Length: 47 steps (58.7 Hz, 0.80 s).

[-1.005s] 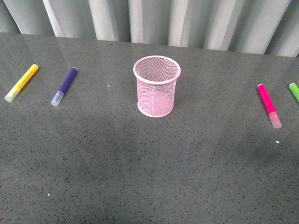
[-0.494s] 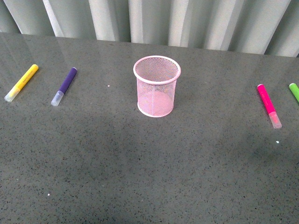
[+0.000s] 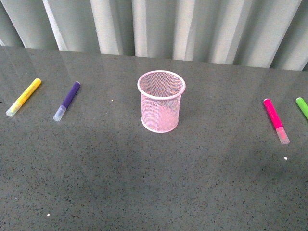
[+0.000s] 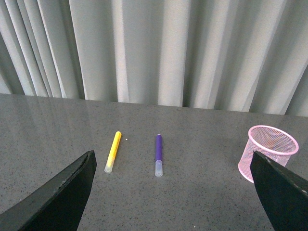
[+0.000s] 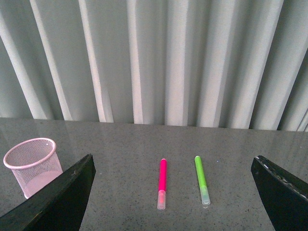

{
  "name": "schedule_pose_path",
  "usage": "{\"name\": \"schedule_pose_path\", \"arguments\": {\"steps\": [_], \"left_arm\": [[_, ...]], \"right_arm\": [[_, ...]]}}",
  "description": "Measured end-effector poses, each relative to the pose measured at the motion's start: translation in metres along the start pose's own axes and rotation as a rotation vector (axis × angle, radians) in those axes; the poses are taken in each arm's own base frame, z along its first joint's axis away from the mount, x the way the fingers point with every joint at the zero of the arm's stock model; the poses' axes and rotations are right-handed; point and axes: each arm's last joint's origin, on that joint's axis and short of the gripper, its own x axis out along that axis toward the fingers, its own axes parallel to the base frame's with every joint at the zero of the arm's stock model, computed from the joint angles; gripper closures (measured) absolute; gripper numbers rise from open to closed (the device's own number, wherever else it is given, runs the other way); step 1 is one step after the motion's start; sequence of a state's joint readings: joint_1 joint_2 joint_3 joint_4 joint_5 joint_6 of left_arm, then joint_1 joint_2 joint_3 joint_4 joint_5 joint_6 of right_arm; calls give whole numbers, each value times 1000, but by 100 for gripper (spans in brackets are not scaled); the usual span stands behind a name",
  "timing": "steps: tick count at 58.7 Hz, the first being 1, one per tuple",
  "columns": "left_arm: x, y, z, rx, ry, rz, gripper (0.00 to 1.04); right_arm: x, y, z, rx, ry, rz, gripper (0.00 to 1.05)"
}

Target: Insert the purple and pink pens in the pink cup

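Both pairs of jaws stand wide apart, holding nothing: the left gripper (image 4: 172,156) faces the dark purple clear-capped marker (image 4: 158,151), the right gripper (image 5: 173,157) the magenta-pink clear-capped marker (image 5: 162,180). Each lies flat on the grey speckled table (image 3: 144,187), well apart from the light pink wire-mesh cup (image 3: 161,102) standing upright between them. Near the purple one lies a yellow marker (image 3: 23,97); near the pink one, a green marker (image 3: 302,107). An off-line descent could seize the wrong neighbour, a round barrel may roll as the grip closes, and a tilted pen could catch the rim and topple the cup.
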<state>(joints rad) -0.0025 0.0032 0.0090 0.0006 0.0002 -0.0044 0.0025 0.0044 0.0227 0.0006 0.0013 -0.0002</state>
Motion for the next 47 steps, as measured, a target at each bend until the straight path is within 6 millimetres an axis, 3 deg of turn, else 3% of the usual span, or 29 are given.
{"name": "schedule_pose_path", "arguments": {"steps": [13,20,25,32,40,47], "left_arm": [[0,0,0,-1,3,8,7],[1,-1,-5,-111,244,236,7],[1,-4,-8,-150,340,255,7],[8,-5,7,-209,334,225,7],[44,-1,29,-237,376,190,7],[94,0,38,-232,525,126,7]], "right_arm": [[0,0,0,0,0,0,7],[0,0,0,0,0,-1,7],[0,0,0,0,0,0,7],[0,0,0,0,0,0,7],[0,0,0,0,0,-1,7],[0,0,0,0,0,0,7]]}}
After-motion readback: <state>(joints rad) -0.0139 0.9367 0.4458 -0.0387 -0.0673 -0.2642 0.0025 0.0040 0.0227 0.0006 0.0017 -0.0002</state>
